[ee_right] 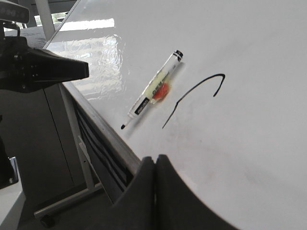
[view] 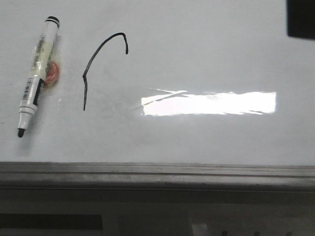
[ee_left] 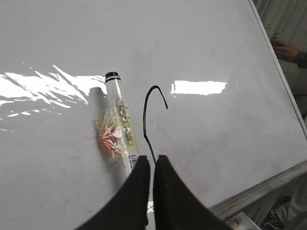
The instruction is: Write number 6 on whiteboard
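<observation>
On the whiteboard [view: 206, 59], toward nine o'clock in the front view: the number 6 [view: 98, 64], a thin black line with no closed loop, only a hooked arc over a straightish leg. Long axis running roughly from twelve to six o'clock, hook bending over toward one o'clock at the top, leg ending short of the board's near edge. Just beside it, at its nine o'clock and apart from the line: a white marker pen [view: 38, 73] lying flat, uncapped black tip pointing to about seven o'clock, with a small orange-red scrap [view: 52, 72] tucked against its barrel; hard to make out what the scrap is. Neither arm visible from the front, only a dark block [view: 300, 17] cut off at the upper right corner. Left gripper [ee_left: 150, 165] empty above the board, fingers nearly together, its dark tips covering the pen's writing end. Right gripper [ee_right: 155, 165] pressed closed on nothing over the board's edge. Glossy white surface, bright rectangular glare, grey metal frame [view: 157, 174] along the near side. Beyond the far edge in the left wrist view, a person's hand [ee_left: 287, 50], body cut off.
</observation>
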### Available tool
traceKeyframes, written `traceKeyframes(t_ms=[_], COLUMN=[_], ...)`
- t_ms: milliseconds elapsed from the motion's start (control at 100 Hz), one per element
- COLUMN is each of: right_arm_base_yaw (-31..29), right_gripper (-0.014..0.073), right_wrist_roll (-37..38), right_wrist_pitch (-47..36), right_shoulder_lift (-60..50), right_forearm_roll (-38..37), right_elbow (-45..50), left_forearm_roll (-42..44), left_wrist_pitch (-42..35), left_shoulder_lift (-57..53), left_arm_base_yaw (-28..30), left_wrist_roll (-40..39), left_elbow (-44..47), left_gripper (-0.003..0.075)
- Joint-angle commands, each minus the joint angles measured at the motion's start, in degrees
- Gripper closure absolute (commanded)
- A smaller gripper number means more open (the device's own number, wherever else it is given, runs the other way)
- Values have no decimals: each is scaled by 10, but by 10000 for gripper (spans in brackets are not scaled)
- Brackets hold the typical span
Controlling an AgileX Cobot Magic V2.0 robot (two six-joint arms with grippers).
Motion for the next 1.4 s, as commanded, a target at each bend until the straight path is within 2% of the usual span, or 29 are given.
traceKeyframes(t_ms=[0, 220, 780, 870, 1030, 1160, 1390], right_arm_base_yaw=[-4, -4, -4, -4, -4, -4, -4], right_gripper=[664, 664, 664, 664, 664, 664, 664], right_wrist_roll=[-6, -6, -6, -6, -6, -6, -6], right_wrist_pitch=[-61, -64, -63, -63, -63, -61, -61], right_shoulder_lift=[-37, -100, -101, -101, -101, -101, -101], right_forearm_roll=[-7, -7, -7, -7, -7, -7, -7], right_elbow=[22, 60, 60, 60, 60, 60, 60], left_forearm_roll=[5, 4, 4, 42, 64, 128, 153], left_wrist_pitch=[-40, -39, -38, -38, -22, -1, 116], left_shoulder_lift=[-6, -6, -6, -6, -6, -20, -105], left_arm_base_yaw=[0, 0, 0, 4, 56, 123, 256], left_wrist_roll=[3, 3, 3, 3, 0, 0, 0], left_elbow=[-8, -8, -8, -8, -8, -8, -8], left_gripper=[741, 741, 741, 741, 741, 741, 741])
